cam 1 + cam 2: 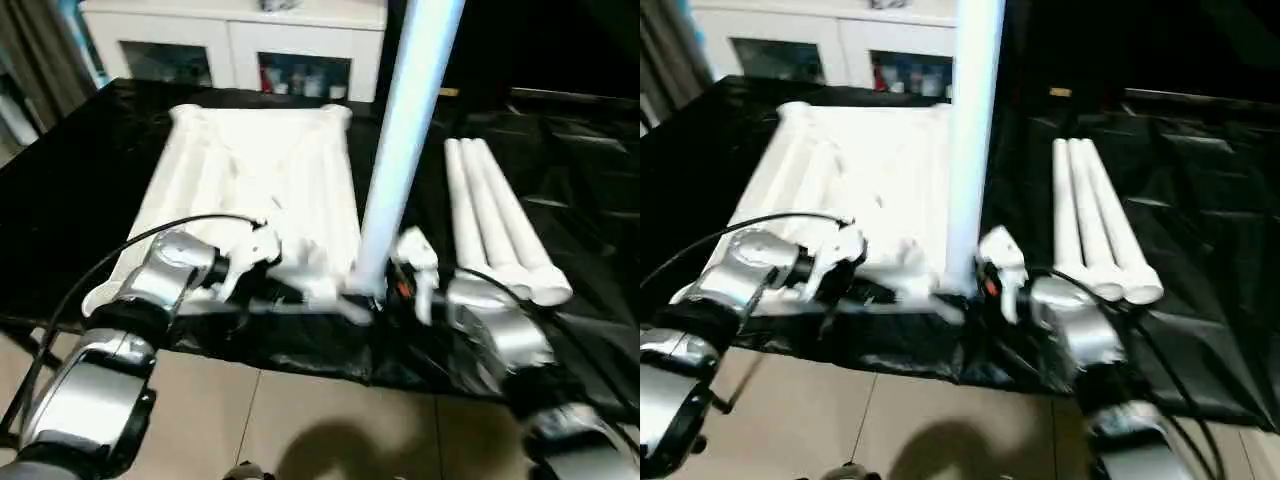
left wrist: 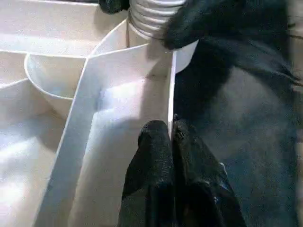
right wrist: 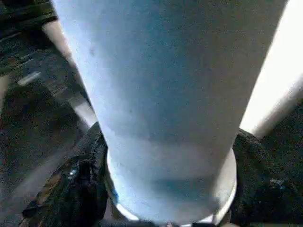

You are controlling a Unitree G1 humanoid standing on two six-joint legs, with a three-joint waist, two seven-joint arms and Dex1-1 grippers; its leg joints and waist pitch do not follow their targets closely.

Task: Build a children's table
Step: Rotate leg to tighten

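The left fingers are pressed together on the thin edge wall of the top, pinning it; the right fingers sit either side of the upright leg, closed around its foot where it meets the corner socket. The worktop, draped in black sheeting, carries everything: the top lies upside down on it, ribbed underside up, its long axis running away from the robot toward the cabinet. The leg stands at the top's near right corner, long axis close to vertical, leaning a little to the right as it rises out of view. Three spare legs lie side by side on the sheeting to the right, well apart from the top, their long axes also running away from the robot, ends nearest it slightly splayed. The likely trouble, as I judge it, is that lean: if the leg goes in crooked it may jam or only half seat, and would topple once the right fingers let go. The left pinch is on a thin wall, so a hard twist or push from the right could slide the top on the slick sheeting or slip that hold.
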